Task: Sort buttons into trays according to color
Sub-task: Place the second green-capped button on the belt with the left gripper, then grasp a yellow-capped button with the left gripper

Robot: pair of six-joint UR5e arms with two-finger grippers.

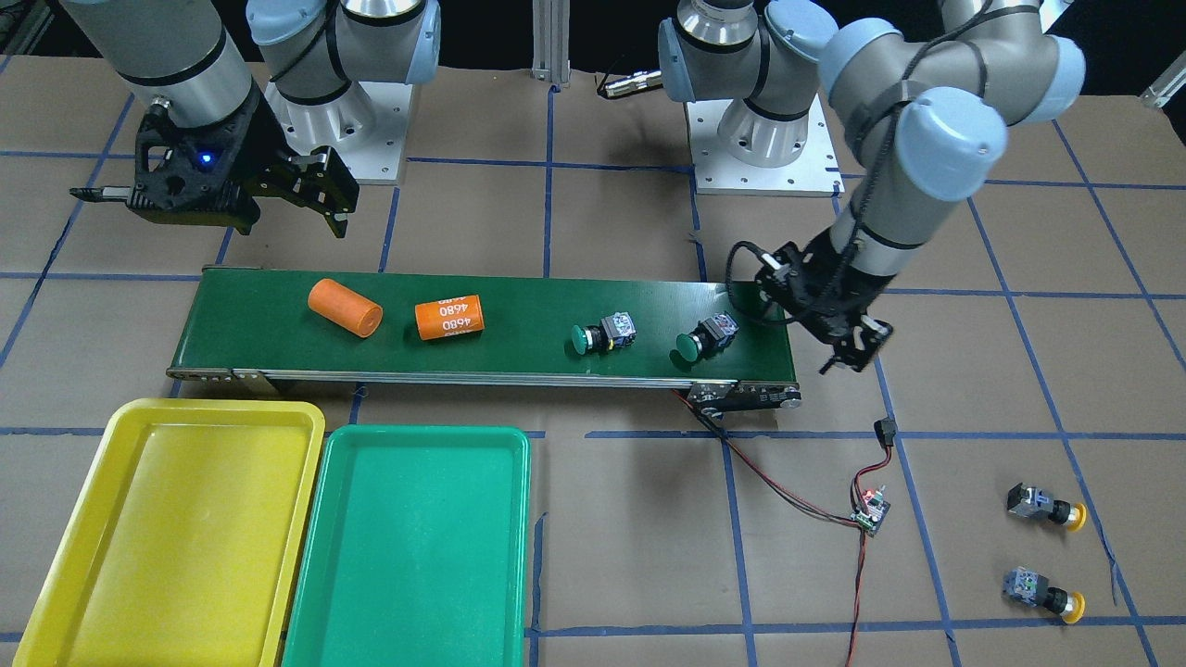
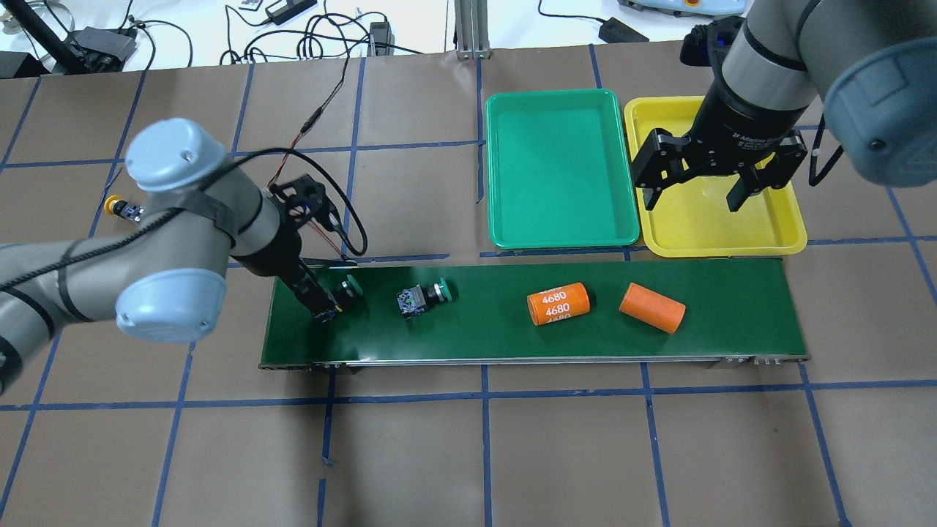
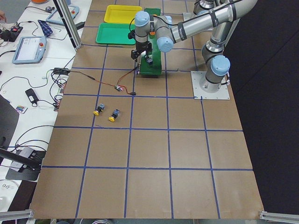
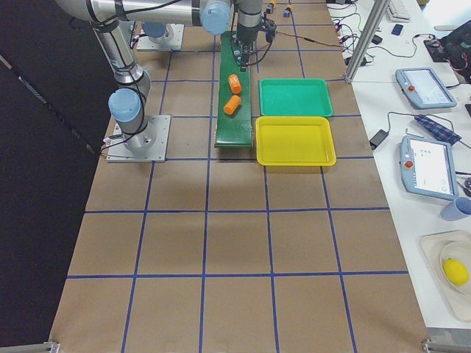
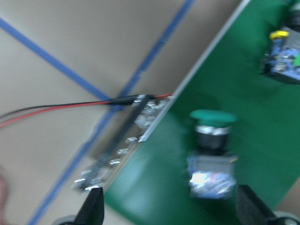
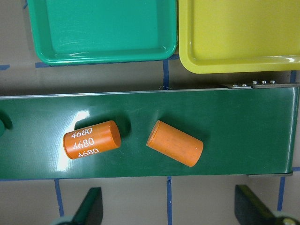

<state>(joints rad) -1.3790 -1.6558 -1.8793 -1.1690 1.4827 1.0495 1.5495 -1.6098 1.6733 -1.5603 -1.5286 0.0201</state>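
Two green buttons lie on the dark-green conveyor belt, one near its end and one further in. My left gripper is open and hangs over the end button, which lies well below its fingers. Two yellow buttons lie on the table away from the belt. My right gripper is open and empty high above the belt. The green tray beside it holds nothing.
Two orange cylinders lie on the belt's other half, below my right wrist camera. A small circuit board with red and black wires lies on the table near the belt's end.
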